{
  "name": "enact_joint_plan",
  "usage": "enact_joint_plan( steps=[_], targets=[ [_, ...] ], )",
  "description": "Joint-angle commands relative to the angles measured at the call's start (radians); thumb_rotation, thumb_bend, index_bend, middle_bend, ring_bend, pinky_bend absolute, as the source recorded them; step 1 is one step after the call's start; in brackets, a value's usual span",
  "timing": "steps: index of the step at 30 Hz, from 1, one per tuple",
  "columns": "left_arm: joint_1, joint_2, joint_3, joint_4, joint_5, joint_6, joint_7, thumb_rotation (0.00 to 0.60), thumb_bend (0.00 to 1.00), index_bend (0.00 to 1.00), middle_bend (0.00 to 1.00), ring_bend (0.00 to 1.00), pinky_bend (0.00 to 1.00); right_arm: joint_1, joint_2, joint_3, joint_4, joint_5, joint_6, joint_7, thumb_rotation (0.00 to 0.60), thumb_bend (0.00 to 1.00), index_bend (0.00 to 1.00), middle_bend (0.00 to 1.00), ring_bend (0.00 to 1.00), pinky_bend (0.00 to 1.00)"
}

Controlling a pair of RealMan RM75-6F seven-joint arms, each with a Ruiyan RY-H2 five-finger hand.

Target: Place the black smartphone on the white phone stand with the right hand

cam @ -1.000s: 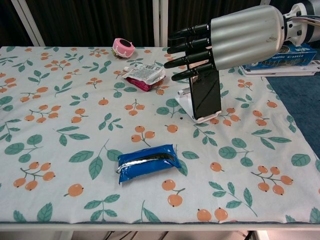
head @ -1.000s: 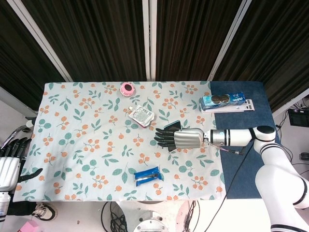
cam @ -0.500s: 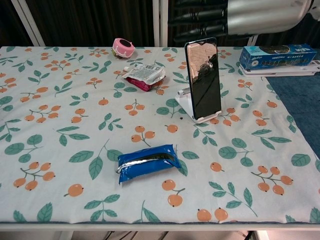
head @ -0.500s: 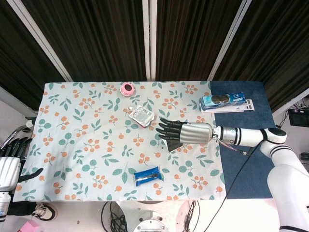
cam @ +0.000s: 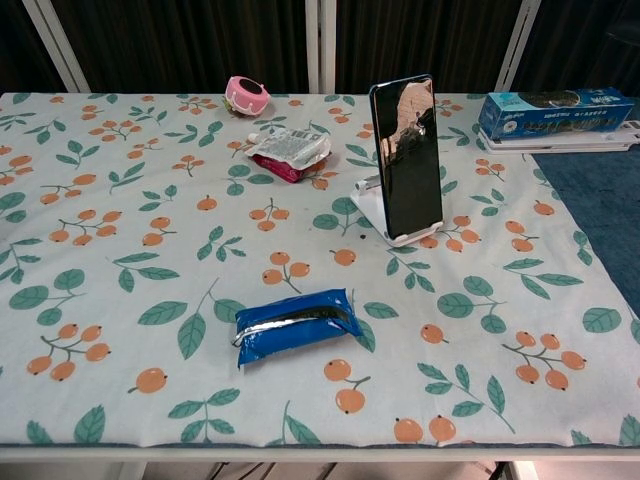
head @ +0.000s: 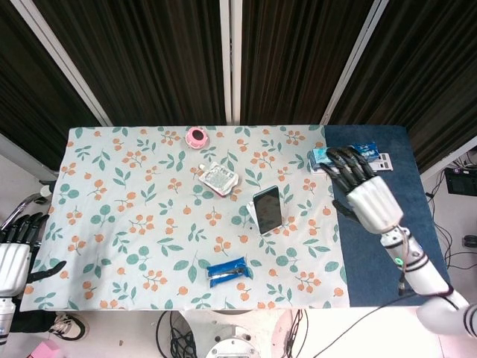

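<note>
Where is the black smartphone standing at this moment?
The black smartphone stands upright on the white phone stand, right of centre on the floral tablecloth, between the silver packet and the blue box.

Behind the table (head: 89, 142), dark pleated curtains (head: 149, 60) split by white vertical and slanted frame bars (head: 226, 60). Floral cloth (cam: 120, 260) over most of it, blue mat (head: 373, 261) at right. Pale floor (head: 19, 175) at left.
</note>
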Motion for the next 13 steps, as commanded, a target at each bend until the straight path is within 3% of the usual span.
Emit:
enact_joint_plan(
  steps=[1, 7, 13],
  targets=[
    [0.004, 0.005, 0.003, -0.01, 0.004, 0.005, 0.004, 0.468, 0.0, 0.14, 0.14, 0.11, 0.21, -0.25, 0.094, -0.025, -0.126, 0.144, 0.001, 0.152, 0.6, 0.18, 0.0, 0.0, 0.0, 0.0],
    [0.008, 0.013, 0.011, -0.024, 0.016, 0.01, 0.008, 0.467, 0.0, 0.14, 0.14, 0.11, 0.21, -0.388, -0.011, -0.014, 0.04, 0.167, 0.061, 0.177, 0.6, 0.18, 0.0, 0.0, 0.0, 0.0],
    [0.003, 0.015, 0.015, -0.027, 0.033, 0.008, 0.007, 0.466, 0.0, 0.14, 0.14, 0.11, 0.21, -0.456, -0.071, 0.02, 0.16, 0.172, 0.056, 0.231, 0.6, 0.18, 0.0, 0.0, 0.0, 0.0]
  ],
)
